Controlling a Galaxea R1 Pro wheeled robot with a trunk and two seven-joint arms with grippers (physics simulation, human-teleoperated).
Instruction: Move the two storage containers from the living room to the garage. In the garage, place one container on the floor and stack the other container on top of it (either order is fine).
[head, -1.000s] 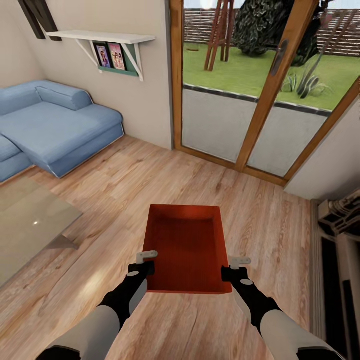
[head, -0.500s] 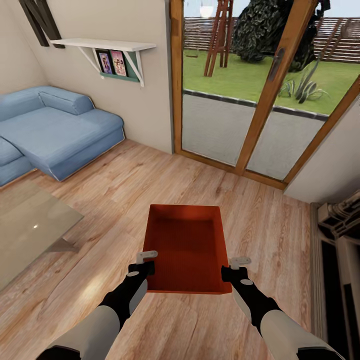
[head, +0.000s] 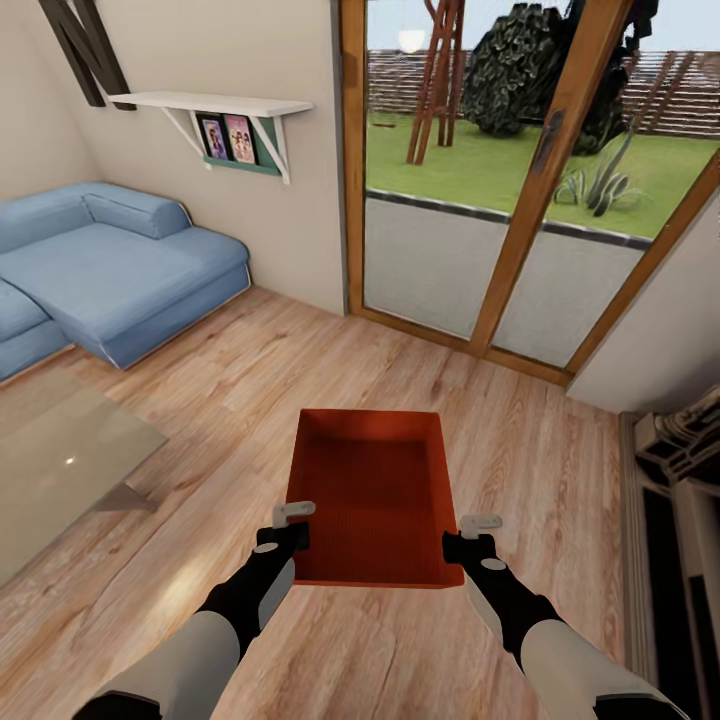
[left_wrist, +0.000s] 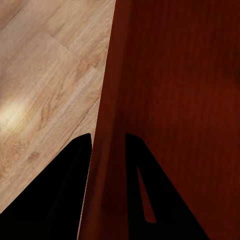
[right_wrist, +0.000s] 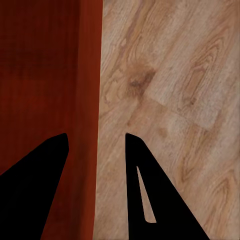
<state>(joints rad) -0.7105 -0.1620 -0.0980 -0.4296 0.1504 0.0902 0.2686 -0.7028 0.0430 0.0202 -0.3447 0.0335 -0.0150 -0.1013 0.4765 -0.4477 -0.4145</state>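
Note:
One orange-red storage container (head: 370, 495) hangs level above the light wood floor (head: 250, 370) of the living room, long axis pointing away from me. My left gripper (head: 292, 525) is shut on its left wall near the close corner, and my right gripper (head: 465, 535) is shut on its right wall opposite. In the left wrist view the left gripper (left_wrist: 107, 142) straddles the container (left_wrist: 175, 75) wall, one finger inside and one outside. The right wrist view shows the right gripper (right_wrist: 95, 142) likewise over the container (right_wrist: 40, 65) rim. The bin is empty.
A blue sofa (head: 110, 260) stands at the left and a glass coffee table (head: 60, 450) lies near left. Wood-framed glass doors (head: 470, 200) are straight ahead, with a white wall shelf (head: 210, 103) beside them. A dark cabinet (head: 680, 500) lines the right edge.
The whole view has shifted: sofa, shelf and doors sit slightly differently, so the camera has moved. The container and both grippers hold the same pose relative to me.

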